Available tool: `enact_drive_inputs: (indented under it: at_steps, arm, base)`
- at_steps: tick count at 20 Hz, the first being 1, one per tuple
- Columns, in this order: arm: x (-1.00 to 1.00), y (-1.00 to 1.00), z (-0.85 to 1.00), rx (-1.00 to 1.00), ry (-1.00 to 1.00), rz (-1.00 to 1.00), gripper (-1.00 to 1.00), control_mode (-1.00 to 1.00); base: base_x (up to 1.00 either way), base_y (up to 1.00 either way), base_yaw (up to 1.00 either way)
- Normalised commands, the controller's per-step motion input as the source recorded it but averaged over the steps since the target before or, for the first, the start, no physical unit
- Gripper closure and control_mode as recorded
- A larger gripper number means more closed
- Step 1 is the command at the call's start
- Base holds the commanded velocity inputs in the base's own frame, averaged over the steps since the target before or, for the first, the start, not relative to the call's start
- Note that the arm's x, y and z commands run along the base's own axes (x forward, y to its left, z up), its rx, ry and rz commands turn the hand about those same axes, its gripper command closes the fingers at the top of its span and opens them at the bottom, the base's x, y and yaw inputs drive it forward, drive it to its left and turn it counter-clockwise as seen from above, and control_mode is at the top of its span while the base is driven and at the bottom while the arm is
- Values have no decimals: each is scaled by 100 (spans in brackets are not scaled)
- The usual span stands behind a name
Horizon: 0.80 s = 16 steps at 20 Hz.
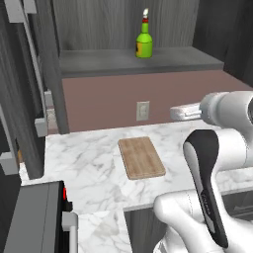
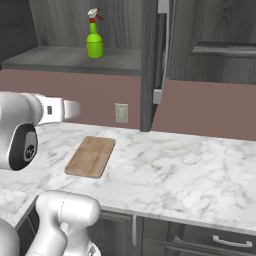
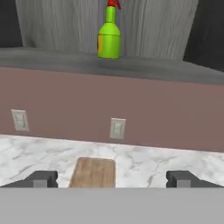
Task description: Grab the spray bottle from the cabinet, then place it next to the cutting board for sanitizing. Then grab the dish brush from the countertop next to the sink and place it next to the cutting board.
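Nothing of the task looks done yet: the spray bottle (image 3: 109,38) stands upright on the grey shelf (image 1: 163,58) of the cabinet (image 2: 150,65), well above and behind the cutting board (image 1: 141,156), which lies flat on the worktop (image 2: 190,165). The tool (image 3: 112,178) hangs over the cutting board's near side with its jaws wide apart (holding nothing). Both fetches remain, bottle first, then the brush.

The small bright green spray bottle with a red-and-white nozzle (image 1: 144,43) stands upright on the dark grey cabinet's shelf (image 1: 173,60). The flat light-brown wooden cutting board (image 1: 141,156) lies on the white marble bench (image 1: 89,168).
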Motion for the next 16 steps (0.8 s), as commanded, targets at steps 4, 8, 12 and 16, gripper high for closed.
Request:
enact_drive_inputs:
  at_steps: [4,8,12,16]
  arm:
    - [-49,1,88,-5,-47,0,-100,-100]
    - [-37,5,89,-2,-39,0,-100,-100]
    - [-19,7,72,0,-33,0,-100,-100]
    - [0,1,48,0,-20,1,-100,-100]
  base:
    - [0,0,0]
    - [0,0,0]
    - [0,0,0]
    - [0,0,0]
